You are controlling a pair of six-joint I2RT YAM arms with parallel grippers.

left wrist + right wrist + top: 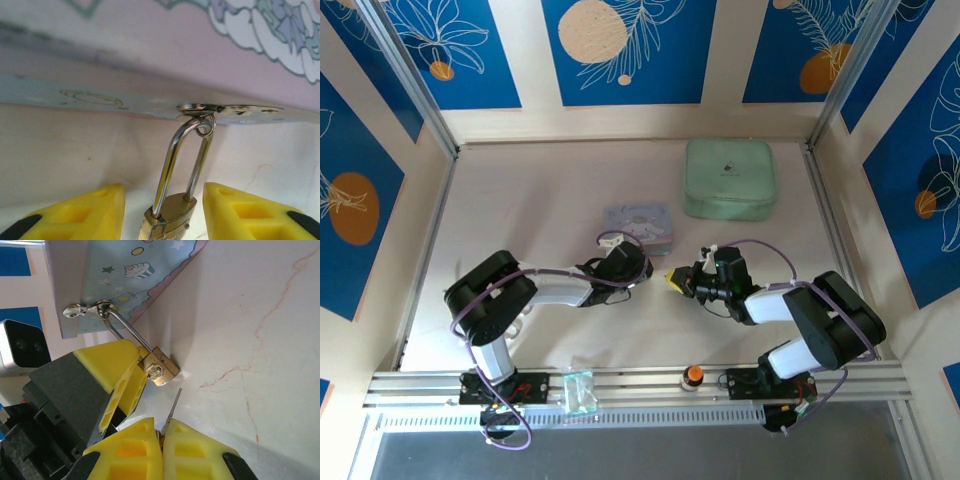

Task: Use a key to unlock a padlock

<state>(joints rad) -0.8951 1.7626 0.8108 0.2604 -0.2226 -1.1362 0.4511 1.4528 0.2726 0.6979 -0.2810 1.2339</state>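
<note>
The brass padlock [169, 218] hangs by its silver shackle [176, 155] from the hasp [200, 107] of the blue cartoon tin [638, 228]. My left gripper [164, 202] is open, one yellow finger on each side of the lock body with a gap on both sides. In the right wrist view the padlock [161, 369] shows its keyhole end, with the left gripper's fingers [107, 360] beside it. My right gripper [162, 432] is shut on the key [173, 409]. The thin blade points up at the lock and its tip stops a little short of it. The two grippers meet in front of the tin [125, 275].
A pale green zipped case [730, 178] lies at the back right. An orange-topped knob [693, 375] and a clear plastic piece [580, 390] sit on the front rail. Walls close in the table on three sides.
</note>
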